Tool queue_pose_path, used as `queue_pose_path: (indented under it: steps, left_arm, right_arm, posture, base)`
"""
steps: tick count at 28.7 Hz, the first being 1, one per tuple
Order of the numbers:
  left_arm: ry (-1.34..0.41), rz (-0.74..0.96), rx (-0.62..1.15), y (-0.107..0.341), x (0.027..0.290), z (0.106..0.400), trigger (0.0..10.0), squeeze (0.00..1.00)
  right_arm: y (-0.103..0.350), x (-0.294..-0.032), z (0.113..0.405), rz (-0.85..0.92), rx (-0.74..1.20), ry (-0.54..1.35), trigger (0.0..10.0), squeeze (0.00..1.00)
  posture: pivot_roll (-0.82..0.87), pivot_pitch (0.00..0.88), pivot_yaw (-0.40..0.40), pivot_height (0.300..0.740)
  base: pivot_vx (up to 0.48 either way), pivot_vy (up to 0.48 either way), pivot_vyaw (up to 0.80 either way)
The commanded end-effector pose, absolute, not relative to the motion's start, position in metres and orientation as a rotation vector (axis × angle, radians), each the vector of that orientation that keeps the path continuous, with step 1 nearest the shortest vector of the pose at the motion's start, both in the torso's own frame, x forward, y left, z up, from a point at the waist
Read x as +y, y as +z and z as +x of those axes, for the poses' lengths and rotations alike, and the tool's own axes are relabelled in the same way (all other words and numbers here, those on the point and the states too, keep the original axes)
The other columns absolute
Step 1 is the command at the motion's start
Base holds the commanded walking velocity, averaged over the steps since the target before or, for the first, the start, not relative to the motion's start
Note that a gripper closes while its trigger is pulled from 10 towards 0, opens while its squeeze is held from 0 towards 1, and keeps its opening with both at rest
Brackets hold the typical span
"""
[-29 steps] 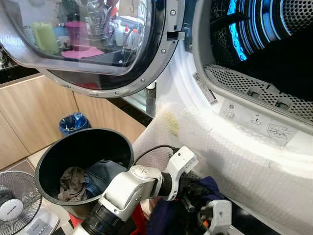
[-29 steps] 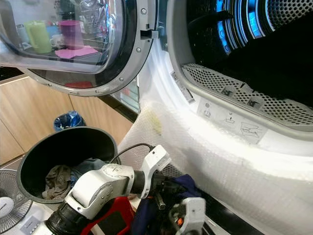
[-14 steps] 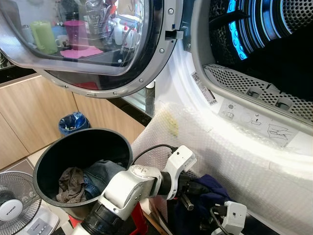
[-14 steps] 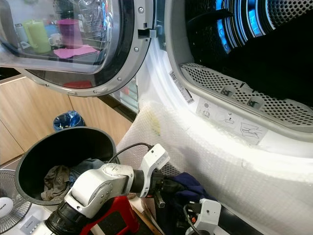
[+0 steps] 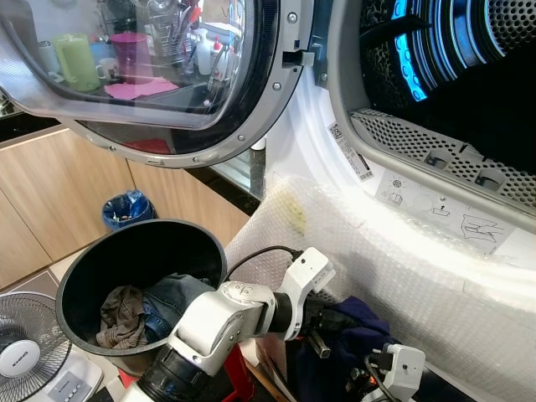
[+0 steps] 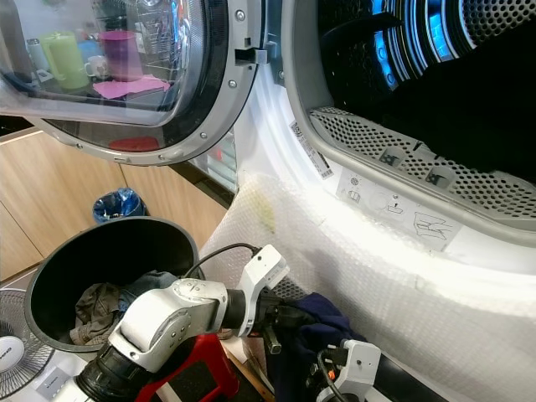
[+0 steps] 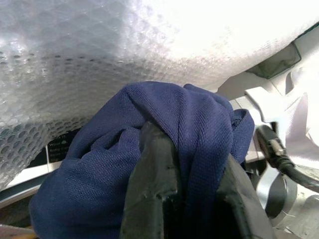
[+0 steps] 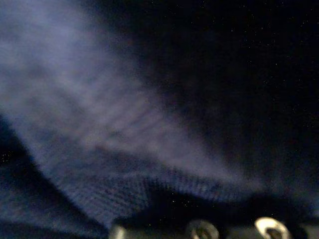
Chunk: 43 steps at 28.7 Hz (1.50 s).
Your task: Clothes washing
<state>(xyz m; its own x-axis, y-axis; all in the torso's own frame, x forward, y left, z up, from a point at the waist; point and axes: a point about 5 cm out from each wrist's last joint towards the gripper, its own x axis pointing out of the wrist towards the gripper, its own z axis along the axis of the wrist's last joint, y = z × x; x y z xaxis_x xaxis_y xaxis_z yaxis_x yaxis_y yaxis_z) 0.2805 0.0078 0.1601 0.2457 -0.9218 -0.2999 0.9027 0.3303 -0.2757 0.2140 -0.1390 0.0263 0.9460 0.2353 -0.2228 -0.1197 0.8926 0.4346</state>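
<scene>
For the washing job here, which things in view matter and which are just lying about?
Job: navy garment held by left gripper; right gripper against it; open machine drum; black basket with clothes.
Lying about: fan; blue bin; bubble wrap.

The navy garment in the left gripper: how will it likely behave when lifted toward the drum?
Probably floppy: the navy garment drapes in folds over the left gripper fingers. Likely light, a thin knit. It may snag or drag on the bubble wrap it hangs against.
</scene>
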Motion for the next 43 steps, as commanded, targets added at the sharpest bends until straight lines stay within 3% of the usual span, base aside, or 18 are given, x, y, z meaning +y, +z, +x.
queue_pose_path:
  steps: [1,13,24,34,35,36,37,38,39,43]
  left_arm:
    - [-1.253,-0.041,0.412,0.170,0.007,0.281,0.0,0.00]
    - [-1.250,-0.048,0.407,0.172,0.007,0.282,0.0,0.00]
    - [-1.254,-0.052,0.409,0.173,0.007,0.282,0.0,0.00]
    - [-1.232,-0.050,0.395,0.174,0.007,0.284,0.0,0.00]
    - [-1.232,-0.051,0.394,0.174,0.007,0.284,0.1,0.00]
    - [-1.241,-0.055,0.395,0.175,0.008,0.282,1.5,0.00]
    - [-1.259,-0.058,0.392,0.176,0.009,0.279,1.8,0.95]
    - [-1.259,-0.058,0.392,0.176,0.009,0.279,1.8,0.95]
    - [-1.305,-0.076,0.390,0.180,0.012,0.273,1.0,1.00]
    - [-1.353,-0.056,0.393,0.185,0.020,0.265,1.2,1.00]
  right_arm:
    - [0.032,-0.135,0.213,0.453,0.245,0.201,0.0,0.00]
    - [0.039,-0.115,0.201,0.528,0.216,0.408,0.0,0.00]
    - [0.040,-0.109,0.197,0.410,0.189,0.494,0.0,0.00]
    - [0.042,-0.105,0.203,0.410,0.170,0.496,0.0,0.00]
    - [0.042,-0.105,0.204,0.404,0.169,0.485,0.0,0.00]
    - [0.041,-0.105,0.207,0.404,0.168,0.458,0.0,0.00]
    - [0.039,-0.106,0.210,0.399,0.173,0.430,0.0,0.00]
    - [0.039,-0.106,0.210,0.399,0.173,0.430,0.0,0.00]
    - [0.035,-0.106,0.214,0.384,0.188,0.384,0.0,0.00]
    - [0.033,-0.105,0.222,0.386,0.187,0.332,0.0,0.00]
  posture:
    - [0.14,0.108,-0.041,0.740]
    - [0.14,0.108,-0.038,0.740]
    - [0.14,0.110,-0.033,0.740]
    - [0.14,0.110,-0.030,0.740]
    - [0.14,0.110,-0.029,0.740]
    - [0.15,0.113,-0.024,0.740]
    - [0.15,0.114,-0.023,0.740]
    - [0.15,0.114,-0.023,0.740]
    - [0.16,0.114,-0.016,0.740]
    - [0.17,0.115,-0.006,0.740]
  base:
    - [0.000,0.000,0.00]
    - [0.000,0.000,0.00]
    - [0.000,0.000,0.00]
    - [0.000,0.000,0.00]
    - [0.000,0.000,0.00]
    - [0.000,0.000,0.00]
    - [0.000,0.000,0.00]
    - [0.000,0.000,0.00]
    - [0.000,0.000,0.00]
    - [0.000,0.000,0.00]
